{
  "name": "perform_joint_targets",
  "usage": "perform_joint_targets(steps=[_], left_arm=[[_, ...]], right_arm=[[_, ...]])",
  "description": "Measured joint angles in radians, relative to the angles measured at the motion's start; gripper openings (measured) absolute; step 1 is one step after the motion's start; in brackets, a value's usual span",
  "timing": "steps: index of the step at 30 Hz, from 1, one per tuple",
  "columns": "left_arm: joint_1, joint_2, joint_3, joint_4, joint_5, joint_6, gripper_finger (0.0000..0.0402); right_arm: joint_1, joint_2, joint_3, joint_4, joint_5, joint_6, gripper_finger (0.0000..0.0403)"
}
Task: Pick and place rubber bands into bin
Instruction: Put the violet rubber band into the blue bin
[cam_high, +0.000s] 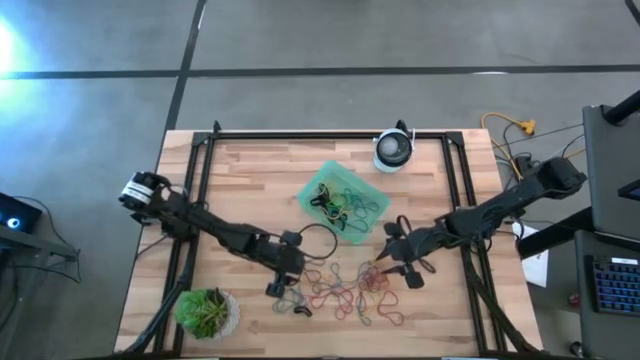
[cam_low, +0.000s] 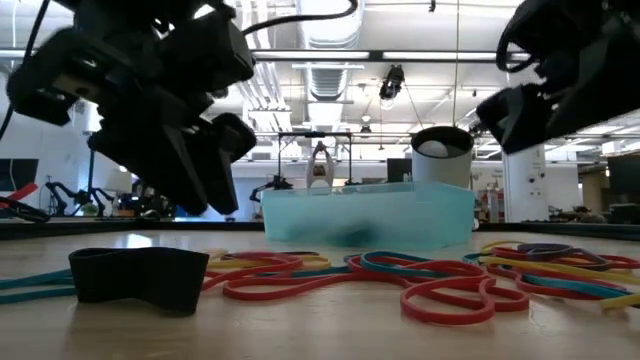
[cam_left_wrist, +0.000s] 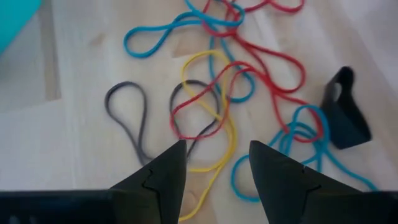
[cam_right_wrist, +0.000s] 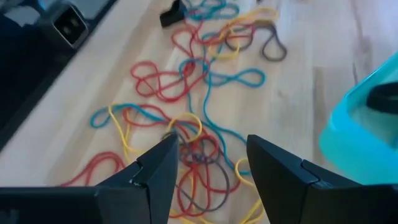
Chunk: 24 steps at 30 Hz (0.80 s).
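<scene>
Many thin rubber bands (cam_high: 345, 292) in red, blue, yellow and grey lie tangled on the wooden table near its near edge, and a wide black band (cam_low: 140, 276) lies at their left end. The mint-green bin (cam_high: 372, 188) sits beyond them with several bands inside. My left gripper (cam_high: 277, 290) hovers open over the pile's left end; in its wrist view the gap (cam_left_wrist: 217, 171) is above a yellow loop (cam_left_wrist: 208, 62) and a grey loop (cam_left_wrist: 127, 118). My right gripper (cam_high: 390, 266) hovers open over the pile's right end (cam_right_wrist: 211, 168), with the bin (cam_right_wrist: 364, 124) beside it.
A round white-and-black device (cam_high: 393, 150) stands at the far edge behind the bin. A green potted plant (cam_high: 207, 312) sits at the near left corner. A black cable (cam_high: 318, 232) loops from the left arm. Black frame rails (cam_high: 205, 160) border the table.
</scene>
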Motion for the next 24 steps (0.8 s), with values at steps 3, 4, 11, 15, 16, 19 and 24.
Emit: perform_joint_targets(steps=[3, 4, 11, 15, 16, 19, 24], left_arm=[[-0.014, -0.010, 0.001, -0.001, 0.000, 0.000, 0.0160], [-0.018, -0.015, 0.000, -0.002, 0.000, 0.000, 0.0160], [-0.044, -0.043, -0.004, -0.006, -0.001, 0.000, 0.0160], [-0.056, -0.051, -0.006, -0.011, -0.002, 0.000, 0.0160], [-0.058, -0.051, -0.006, -0.010, -0.002, 0.000, 0.0160], [-0.062, -0.051, -0.006, -0.010, -0.002, 0.000, 0.0160], [-0.063, -0.051, -0.013, -0.007, -0.003, 0.000, 0.0160]], right_arm=[[0.004, 0.091, 0.000, 0.081, 0.003, -0.021, 0.0185], [0.007, 0.125, 0.000, 0.110, 0.002, -0.037, 0.0185], [0.029, 0.300, 0.054, 0.135, -0.005, -0.066, 0.0170], [0.043, 0.359, 0.085, 0.131, -0.005, -0.060, 0.0157], [0.047, 0.369, 0.092, 0.131, -0.005, -0.060, 0.0153], [0.054, 0.382, 0.105, 0.110, -0.005, -0.062, 0.0144], [0.054, 0.380, 0.110, 0.072, 0.003, -0.059, 0.0129]])
